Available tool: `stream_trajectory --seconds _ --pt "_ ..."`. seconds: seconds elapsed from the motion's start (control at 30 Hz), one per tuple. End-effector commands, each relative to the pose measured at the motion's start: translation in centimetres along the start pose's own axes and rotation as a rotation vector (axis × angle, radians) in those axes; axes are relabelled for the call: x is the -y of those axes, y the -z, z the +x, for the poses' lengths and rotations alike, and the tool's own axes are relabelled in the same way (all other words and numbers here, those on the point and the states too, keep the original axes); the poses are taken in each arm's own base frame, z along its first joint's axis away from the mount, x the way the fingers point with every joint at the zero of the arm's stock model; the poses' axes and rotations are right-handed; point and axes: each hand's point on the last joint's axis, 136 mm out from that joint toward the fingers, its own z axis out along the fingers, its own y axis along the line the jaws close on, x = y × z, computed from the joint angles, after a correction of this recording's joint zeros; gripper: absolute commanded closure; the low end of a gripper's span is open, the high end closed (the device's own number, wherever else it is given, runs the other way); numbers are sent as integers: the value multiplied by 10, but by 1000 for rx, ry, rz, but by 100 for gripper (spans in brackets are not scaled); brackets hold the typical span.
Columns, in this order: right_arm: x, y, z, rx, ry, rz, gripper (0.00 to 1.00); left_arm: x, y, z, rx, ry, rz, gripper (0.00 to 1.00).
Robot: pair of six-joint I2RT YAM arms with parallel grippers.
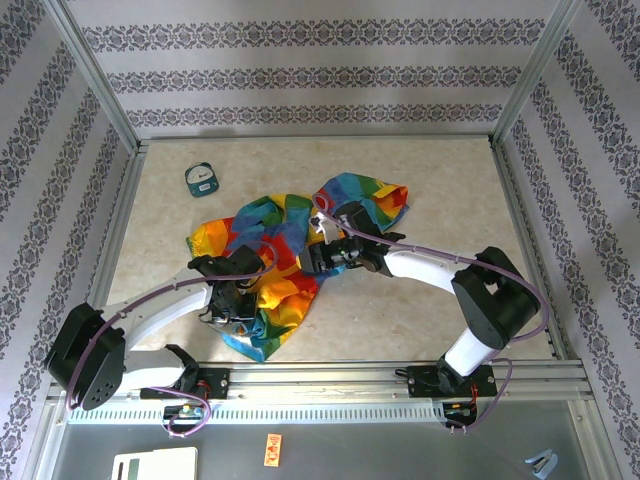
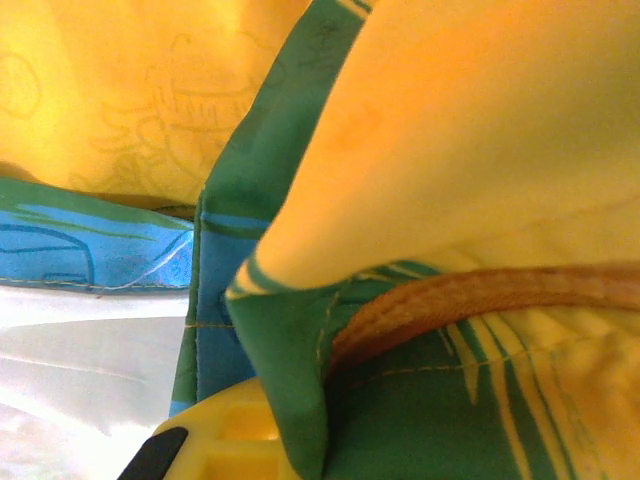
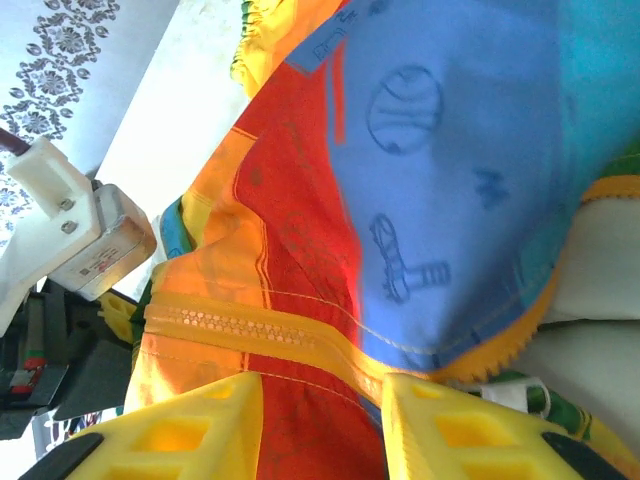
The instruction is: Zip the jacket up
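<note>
The rainbow patchwork jacket (image 1: pixel 285 262) lies crumpled mid-table. My left gripper (image 1: pixel 233 293) is at its lower left edge, shut on the jacket. In the left wrist view a green fold (image 2: pixel 290 330) with an orange zipper edge (image 2: pixel 470 300) drapes over one yellow finger (image 2: pixel 225 437). My right gripper (image 1: pixel 319 258) is over the jacket's middle. Its two yellow fingers (image 3: pixel 190 430) stand apart, with red cloth and the yellow zipper tape (image 3: pixel 250 328) running across the gap. To the right the zipper's loose teeth edge a blue panel (image 3: pixel 450 180).
A small round teal gadget (image 1: pixel 202 180) lies at the back left of the table. Metal frame rails (image 1: pixel 400 370) border the table. The left arm's white wrist block (image 3: pixel 80 225) sits close to the left of my right gripper.
</note>
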Motion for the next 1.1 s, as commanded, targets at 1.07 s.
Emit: stream_trajectory --seconds 1.07 --pt "-4 -20 -4 -56 -81 -131 54 -16 -4 19 -62 71 -37 100"
